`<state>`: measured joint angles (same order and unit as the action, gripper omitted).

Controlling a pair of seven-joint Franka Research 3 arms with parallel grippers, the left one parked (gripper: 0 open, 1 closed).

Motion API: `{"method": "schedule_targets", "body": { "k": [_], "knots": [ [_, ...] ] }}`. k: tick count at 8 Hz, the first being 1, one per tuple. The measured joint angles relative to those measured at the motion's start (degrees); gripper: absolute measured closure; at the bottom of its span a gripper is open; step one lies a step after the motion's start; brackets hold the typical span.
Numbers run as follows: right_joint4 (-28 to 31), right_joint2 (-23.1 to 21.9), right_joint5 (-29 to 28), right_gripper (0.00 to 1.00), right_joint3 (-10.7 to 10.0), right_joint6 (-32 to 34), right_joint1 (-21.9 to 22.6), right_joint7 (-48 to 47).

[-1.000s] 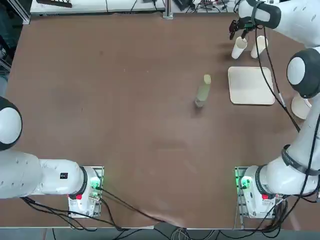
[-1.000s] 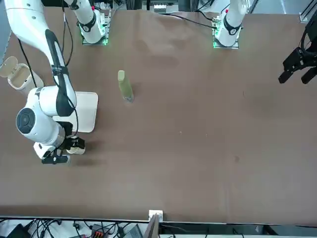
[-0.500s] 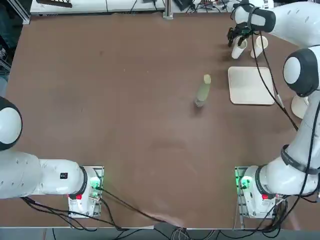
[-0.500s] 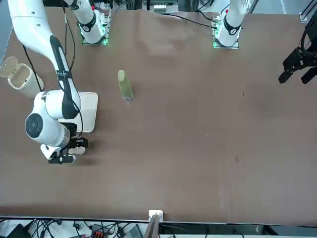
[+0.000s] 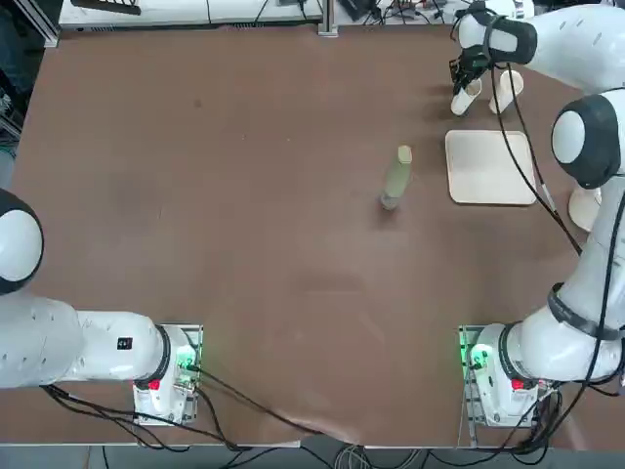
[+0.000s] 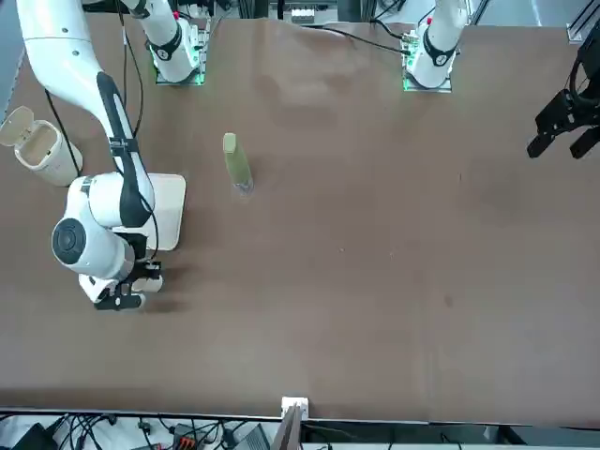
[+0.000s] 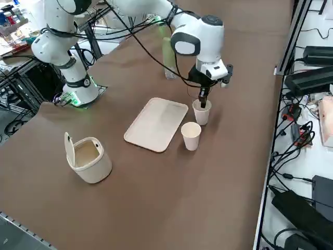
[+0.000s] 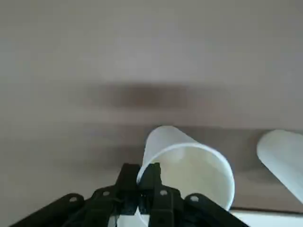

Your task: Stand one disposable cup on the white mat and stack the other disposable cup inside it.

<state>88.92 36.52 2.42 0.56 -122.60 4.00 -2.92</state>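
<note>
Wrist view dim, blurred; table brighter; soft shadows beside cups (image 7: 191, 136).

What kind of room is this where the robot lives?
It looks like a robot lab or workshop. The robot's right gripper is pinched on a paper-like white cup, the arms are bolted to a big brown table, and there are black cables beside it.

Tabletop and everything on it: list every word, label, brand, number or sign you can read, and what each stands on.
No readable text anywhere.
Both disposable cups: no writing seen.
White mat: none seen.
White container with the lid up: none seen.
Green bottle-like item: no words can be made out.
Right gripper, at the rim of one cup: none seen.
Small dark mark on the left arm: too small to read.
</note>
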Motion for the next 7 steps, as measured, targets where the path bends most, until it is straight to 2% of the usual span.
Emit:
{"method": "schedule_targets", "body": {
  "k": [2, 3, 4, 5, 7],
  "knots": [
    [-0.6, -3.1, 0.4, 0.98, -0.9, 7.2, 0.1, -0.4],
    [-0.1, -6.2, 0.5, 0.98, -1.5, 11.2, 0.1, -0.9],
    [2.9, -10.2, 0.7, 0.98, -1.9, 12.8, 0.1, -1.7],
    [8.4, -14.6, 0.8, 0.98, -2.1, 11.8, 0.0, -2.1],
    [21.9, -21.7, 1.1, 0.98, -2.4, 5.2, -0.2, -2.4]
  ]
}}
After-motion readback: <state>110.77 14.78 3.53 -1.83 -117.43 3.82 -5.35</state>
